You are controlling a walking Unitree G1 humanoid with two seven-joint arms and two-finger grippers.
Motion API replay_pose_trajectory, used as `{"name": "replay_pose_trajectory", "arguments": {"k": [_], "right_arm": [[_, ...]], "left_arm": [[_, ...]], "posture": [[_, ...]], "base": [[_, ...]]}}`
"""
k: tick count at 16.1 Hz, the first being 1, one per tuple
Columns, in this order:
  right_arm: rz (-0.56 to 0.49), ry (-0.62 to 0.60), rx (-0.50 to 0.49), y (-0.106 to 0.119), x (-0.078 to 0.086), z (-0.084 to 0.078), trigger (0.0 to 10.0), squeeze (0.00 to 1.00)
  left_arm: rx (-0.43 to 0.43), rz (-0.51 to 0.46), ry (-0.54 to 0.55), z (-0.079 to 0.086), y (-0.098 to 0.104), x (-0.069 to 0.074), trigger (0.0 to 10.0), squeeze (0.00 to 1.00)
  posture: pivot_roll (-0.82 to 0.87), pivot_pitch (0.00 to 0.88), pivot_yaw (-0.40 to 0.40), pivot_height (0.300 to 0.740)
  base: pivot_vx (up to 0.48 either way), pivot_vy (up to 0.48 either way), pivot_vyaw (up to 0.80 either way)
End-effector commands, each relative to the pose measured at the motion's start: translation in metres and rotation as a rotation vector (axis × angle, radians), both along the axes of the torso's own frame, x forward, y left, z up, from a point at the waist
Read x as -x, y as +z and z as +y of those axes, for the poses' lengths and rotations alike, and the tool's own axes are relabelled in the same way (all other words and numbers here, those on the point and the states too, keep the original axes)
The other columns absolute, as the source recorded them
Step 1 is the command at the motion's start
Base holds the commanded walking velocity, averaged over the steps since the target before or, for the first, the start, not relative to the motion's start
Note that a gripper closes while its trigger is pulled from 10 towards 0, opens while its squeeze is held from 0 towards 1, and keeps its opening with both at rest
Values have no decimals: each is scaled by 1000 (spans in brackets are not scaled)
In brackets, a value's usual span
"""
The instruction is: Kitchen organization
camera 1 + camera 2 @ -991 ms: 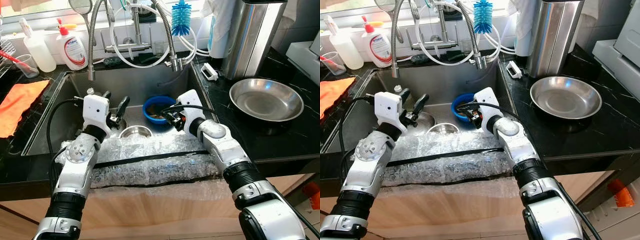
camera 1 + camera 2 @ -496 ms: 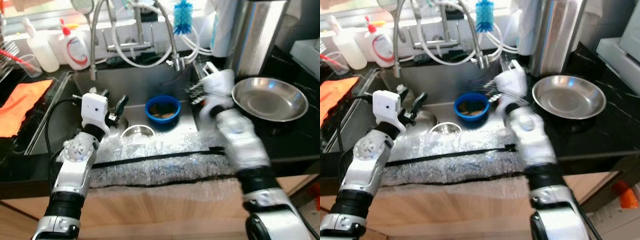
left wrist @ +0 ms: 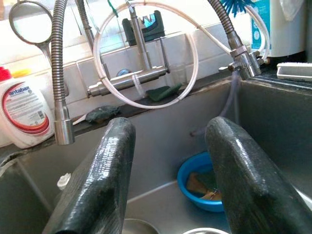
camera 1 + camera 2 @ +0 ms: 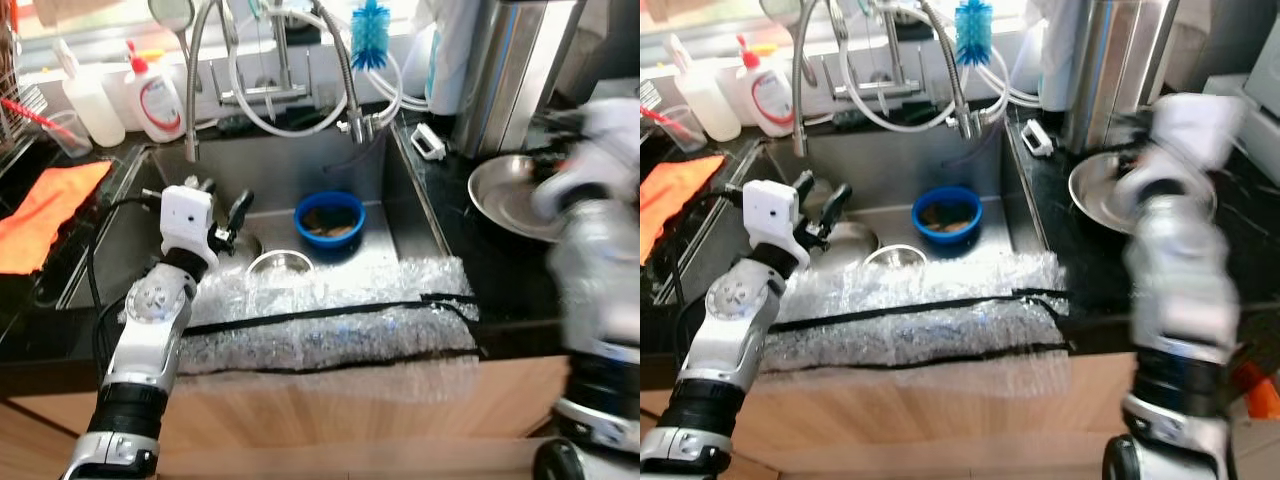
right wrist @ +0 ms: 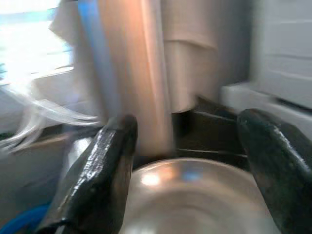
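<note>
Sink (image 4: 410, 215): a steel basin in the middle of the frame, sunk into the black counter (image 4: 500, 290), with a sheet of bubble wrap (image 4: 320, 320) draped over its front edge.
Blue bowl (image 4: 329, 217): sits on the sink floor toward the back, right of centre; it holds brownish scraps, too small to identify.
Small steel bowl (image 4: 280, 266): on the sink floor just in front and to the left of the blue bowl, partly behind the bubble wrap; its contents cannot be made out.
Steel pan (image 4: 1095, 195): a wide shallow dish on the counter at the right of the frame, in front of a tall steel canister (image 4: 505, 70); the part that shows looks bare and shiny.
Left end effector (image 4: 226, 207): raised over the left part of the sink, fingers spread apart with nothing between them; the left wrist view looks past them to the blue bowl and the faucet hoses (image 3: 146, 63).
Right end effector (image 5: 190, 175): blurred by motion at the right of the frame, above the steel pan; the right wrist view shows its fingers (image 5: 105, 165) wide apart over the pan's rim, holding nothing.
Back ledge: a white soap bottle with a red pump (image 4: 155, 95), a clear bottle (image 4: 88, 95) and a blue bottle brush (image 4: 370, 30) stand along the upper edge.
Left counter: an orange cloth (image 4: 45, 210) lies at the left of the sink.
</note>
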State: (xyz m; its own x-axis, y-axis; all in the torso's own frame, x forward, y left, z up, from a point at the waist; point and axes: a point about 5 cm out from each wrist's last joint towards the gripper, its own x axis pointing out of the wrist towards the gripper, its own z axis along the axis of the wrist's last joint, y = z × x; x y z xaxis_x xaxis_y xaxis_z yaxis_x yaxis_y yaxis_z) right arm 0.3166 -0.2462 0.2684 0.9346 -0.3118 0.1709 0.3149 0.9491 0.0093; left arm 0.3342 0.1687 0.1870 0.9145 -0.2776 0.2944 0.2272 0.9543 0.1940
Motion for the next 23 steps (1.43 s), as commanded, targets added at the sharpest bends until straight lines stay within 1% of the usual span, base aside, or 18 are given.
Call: {"name": "replay_pose_trajectory", "arguments": {"k": [1, 3, 5, 6, 7, 8, 10, 11, 12, 13, 18, 23], "right_arm": [[18, -23, -49, -2, 7, -4, 10000, 1000], [40, -96, -106, -5, 15, -13, 10000, 1000], [96, -165, -142, -8, 25, -26, 10000, 1000], [130, -193, -181, -14, 28, -32, 10000, 1000], [158, -213, -223, -22, 30, -39, 10000, 1000], [165, -222, -282, -27, 31, -44, 10000, 1000], [176, -227, -334, -31, 30, -48, 10000, 1000], [187, -223, -379, -35, 29, -49, 10000, 1000], [196, -222, -390, -37, 29, -49, 10000, 541], [204, -223, -404, -39, 28, -48, 10000, 0], [217, -184, -458, -50, 18, -36, 10000, 0], [229, -181, -488, -57, 7, -30, 10000, 0]], "left_arm": [[-18, 12, 6, 2, -1, -1, 10000, 0], [-20, 12, 4, 2, -1, 0, 10000, 0], [-21, 14, 3, 2, -2, 0, 10000, 0], [-21, 15, 1, 1, -2, 0, 10000, 0], [-21, 15, -2, 0, -3, 0, 10000, 0], [-21, 14, -4, -1, -3, 0, 10000, 0], [-24, 13, -6, -1, -3, 1, 10000, 0], [-27, 13, -8, -1, -4, 1, 10000, 0], [-27, 13, -8, -1, -4, 1, 10000, 0], [-29, 12, -6, -1, -4, 1, 10000, 0], [-31, 8, -9, -3, -2, 0, 10000, 0], [-31, 7, -1, -1, -2, 0, 10000, 0]], "posture": [[-222, 0, 124, 740], [-224, 0, 122, 740], [-231, 0, 122, 740], [-231, 0, 122, 740], [-228, 0, 115, 740], [-228, 0, 112, 740], [-227, 0, 111, 740], [-225, 0, 109, 740], [-223, 0, 109, 740], [-223, 0, 110, 740], [-217, 0, 113, 740], [-205, 0, 111, 740]], "base": [[0, 0, 0], [0, 0, 0], [0, 0, 0], [0, 0, 0], [0, 0, 0], [0, 0, 0], [0, 0, 0], [0, 0, 0], [0, 0, 0], [0, 0, 0], [0, 0, 0], [0, 0, 0]]}}
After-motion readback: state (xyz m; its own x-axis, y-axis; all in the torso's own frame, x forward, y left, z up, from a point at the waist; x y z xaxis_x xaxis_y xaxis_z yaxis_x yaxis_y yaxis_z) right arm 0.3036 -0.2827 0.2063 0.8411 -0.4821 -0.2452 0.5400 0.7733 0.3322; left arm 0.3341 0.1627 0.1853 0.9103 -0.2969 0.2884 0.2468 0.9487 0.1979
